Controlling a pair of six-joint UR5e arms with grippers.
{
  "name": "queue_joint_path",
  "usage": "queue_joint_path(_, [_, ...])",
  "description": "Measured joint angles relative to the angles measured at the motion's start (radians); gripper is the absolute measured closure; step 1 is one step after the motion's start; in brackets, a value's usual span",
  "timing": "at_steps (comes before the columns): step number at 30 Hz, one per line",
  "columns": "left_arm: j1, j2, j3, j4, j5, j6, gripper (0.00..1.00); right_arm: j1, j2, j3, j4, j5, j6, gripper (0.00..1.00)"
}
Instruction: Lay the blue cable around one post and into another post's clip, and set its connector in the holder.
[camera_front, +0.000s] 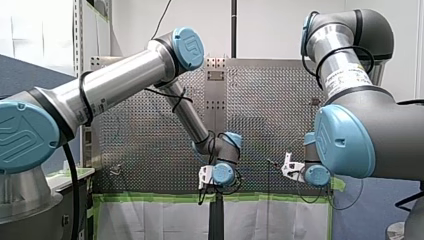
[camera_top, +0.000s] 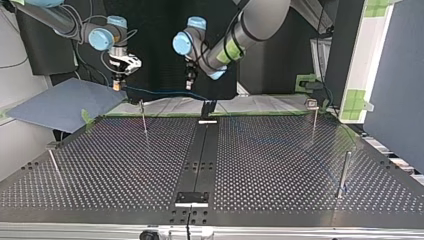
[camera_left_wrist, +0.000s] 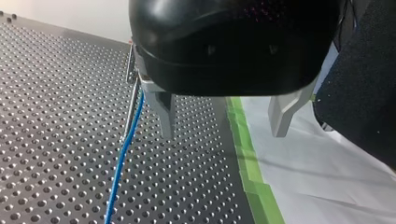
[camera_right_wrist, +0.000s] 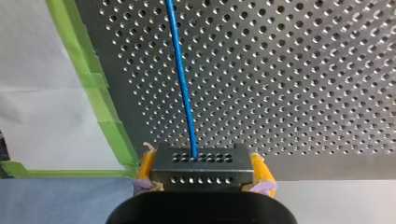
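Clamping a dark grey rectangular connector (camera_right_wrist: 201, 173) pierced with rows of small holes, my right gripper (camera_right_wrist: 201, 158) was clenched on it, its yellow pads (camera_right_wrist: 146, 164) pressed to the connector's two sides. A thin blue cable (camera_right_wrist: 182, 79) left the connector's face and ran straight ahead over the perforated metal table (camera_right_wrist: 303, 70), near the table's edge lined with green tape (camera_right_wrist: 93, 88). A white sheet (camera_right_wrist: 42, 116) lay beyond that tape.

In the top view, the cable stretched from my right gripper along the table's far edge toward my left gripper (camera_top: 190, 84). That gripper hung above the middle of the far edge, near a small black block (camera_top: 208, 107) standing there. Its two grey metal fingers (camera_left_wrist: 164, 114) stood apart, released, with nothing between them. The cable passed just beside one finger and alongside a thin metal post (camera_left_wrist: 132, 100); whether it touched the post could not be told.

A clip-topped thin post (camera_top: 314, 117) stood near the table's far corner at the top view's right. A thicker metal post (camera_top: 344, 172) stood by the edge on that same side.
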Motion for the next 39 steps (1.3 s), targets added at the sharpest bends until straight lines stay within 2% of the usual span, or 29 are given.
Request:
queue_joint_path(7, [-0.020, 0.019, 0.000, -0.002, -0.006, 0.002, 0.02, -0.005, 0.000, -0.001, -0.011, 0.000, -0.003, 1.00])
queue_joint_path(20, [-0.040, 0.112, -0.002, 0.016, -0.005, 0.035, 0.02, -0.001, 0.000, 0.000, -0.006, 0.000, -0.004, 1.00])
queue_joint_path(27, [-0.037, 0.106, -0.015, 0.055, 0.008, 0.054, 0.02, 0.000, 0.000, 0.000, 0.000, 0.000, -0.004, 1.00])
queue_joint_path(39, [-0.032, 0.097, -0.106, 0.132, 0.028, 0.046, 0.02, 0.000, 0.000, 0.000, -0.001, 0.000, -0.003, 1.00])
